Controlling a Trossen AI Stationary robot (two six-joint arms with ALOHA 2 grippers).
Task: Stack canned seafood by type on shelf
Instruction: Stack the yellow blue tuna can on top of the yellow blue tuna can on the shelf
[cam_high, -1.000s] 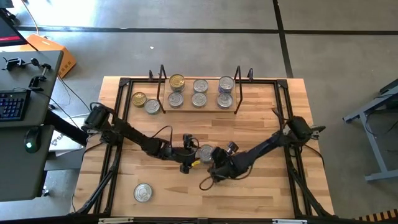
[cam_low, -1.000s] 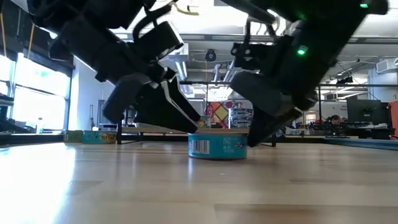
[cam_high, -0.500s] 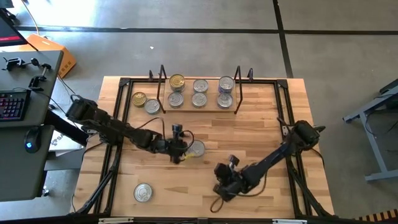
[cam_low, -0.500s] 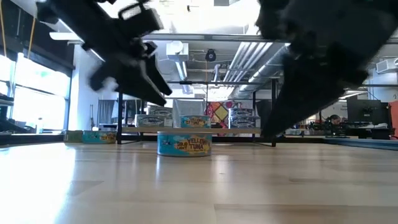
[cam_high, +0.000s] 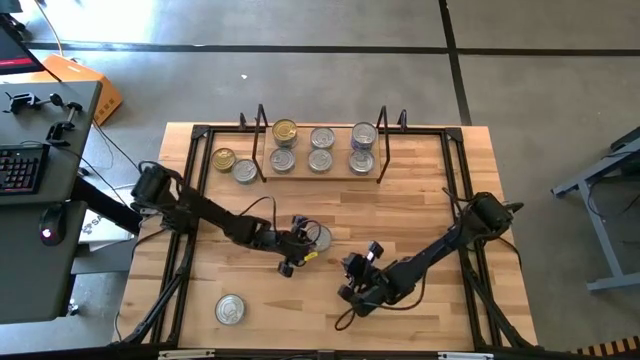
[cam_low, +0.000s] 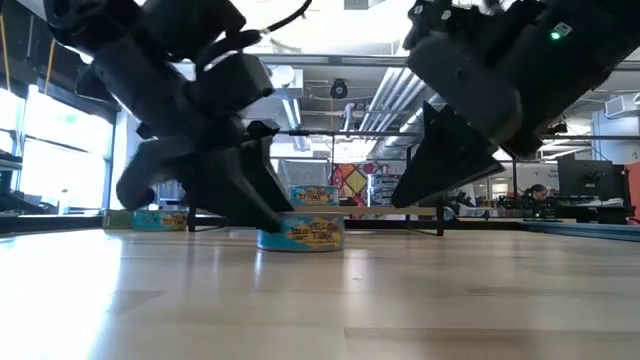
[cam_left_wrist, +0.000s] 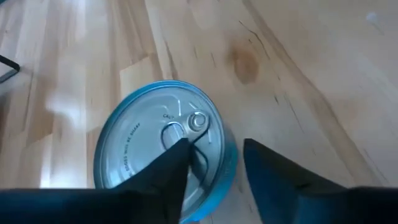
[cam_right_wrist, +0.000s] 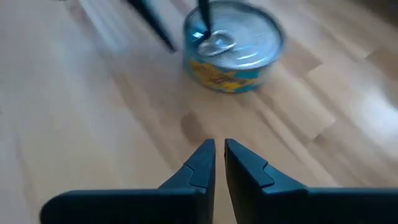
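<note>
A blue-walled tin (cam_high: 318, 237) with a silver pull-tab lid (cam_left_wrist: 163, 143) stands on its base mid-table. My left gripper (cam_high: 302, 247) comes at it from the table's left and is open. One finger (cam_left_wrist: 177, 155) is over the lid by the pull tab; the other (cam_left_wrist: 261, 158) is outside the wall. My right gripper (cam_high: 352, 283) is shut with nothing in it, on the tin's near right, pointing at the tin (cam_right_wrist: 233, 46). The shelf (cam_high: 341, 150) at the far edge holds several tins, one of them gold-lidded (cam_high: 284, 131). My left gripper slants down from the table's left with the tin's rim (cam_left_wrist: 217, 134) between its two fingers. The tin stands upright on the table. I cannot tell whether either finger touches it.
A gold-lidded tin (cam_high: 224, 158) and a silver-lidded one (cam_high: 245, 171) stand just left of the shelf. Another silver-lidded tin (cam_high: 230, 309) sits near the front left. A black frame (cam_high: 196, 180) runs round the tabletop. Bare wood lies between the shelf and the mid-table tin.
Both grippers stood at the tin a second ago. My right gripper has drawn back toward the table's near edge. My left gripper pulled away toward the left, then came back to the tin. The tin has slid slightly toward the left and turned about, showing another side of its label.
</note>
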